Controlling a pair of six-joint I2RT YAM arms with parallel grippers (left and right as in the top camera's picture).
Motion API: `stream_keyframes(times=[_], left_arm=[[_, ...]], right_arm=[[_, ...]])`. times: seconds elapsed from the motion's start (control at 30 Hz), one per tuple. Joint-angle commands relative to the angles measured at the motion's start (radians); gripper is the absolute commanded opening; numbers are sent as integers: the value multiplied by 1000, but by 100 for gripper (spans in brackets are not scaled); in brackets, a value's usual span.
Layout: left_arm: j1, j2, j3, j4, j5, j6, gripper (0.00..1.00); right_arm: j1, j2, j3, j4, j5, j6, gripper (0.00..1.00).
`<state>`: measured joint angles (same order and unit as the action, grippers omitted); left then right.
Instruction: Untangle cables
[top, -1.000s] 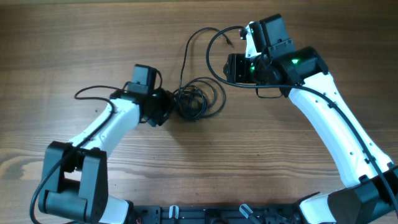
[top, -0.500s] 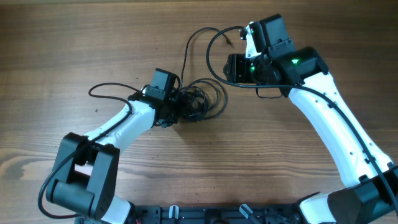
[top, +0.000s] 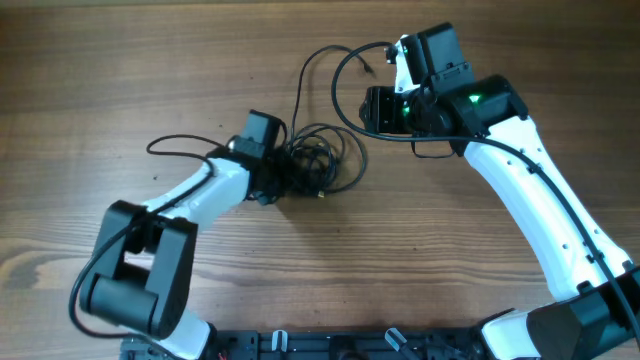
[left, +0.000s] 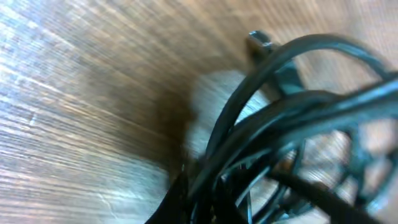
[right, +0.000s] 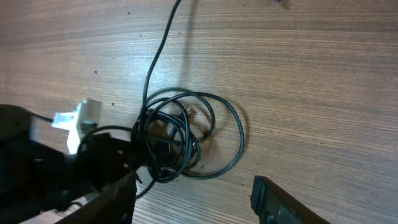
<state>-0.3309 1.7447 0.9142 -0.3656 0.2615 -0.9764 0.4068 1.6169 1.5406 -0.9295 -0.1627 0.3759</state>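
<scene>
The cables (top: 320, 160) lie as a knot of thin black loops mid-table, with loose strands (top: 303, 80) running up and curling toward the right arm. My left gripper (top: 284, 172) is at the knot's left edge and shut on its strands. In the left wrist view the cables (left: 292, 118) fill the right and lower part of the frame, blurred, with a metal plug tip (left: 261, 41) showing, and the left gripper (left: 200, 200) is closed around them. My right gripper (top: 376, 108) hovers open above and to the right. In the right wrist view it (right: 199, 205) stands open, apart from the knot (right: 186, 134).
The wooden table (top: 120, 60) stretches around the knot. The left arm's own black wire (top: 172, 144) arcs over the table at the left. The left arm (right: 56, 168) fills the lower left of the right wrist view.
My left gripper has moved right into the knot and shut on its strands, nudging the knot slightly. The right arm has not moved.
</scene>
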Motion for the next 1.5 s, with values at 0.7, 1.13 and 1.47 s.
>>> stream_keyframes(times=[0.7, 1.13, 1.47], left_arm=[[175, -474, 102, -121, 359, -1033, 4], [156, -474, 101, -126, 480, -903, 4], [155, -472, 101, -126, 432, -739, 4]], right_arm=[[46, 13, 4, 153, -389, 54, 56], [174, 34, 4, 224, -277, 73, 32], [174, 111, 4, 225, -270, 69, 7]])
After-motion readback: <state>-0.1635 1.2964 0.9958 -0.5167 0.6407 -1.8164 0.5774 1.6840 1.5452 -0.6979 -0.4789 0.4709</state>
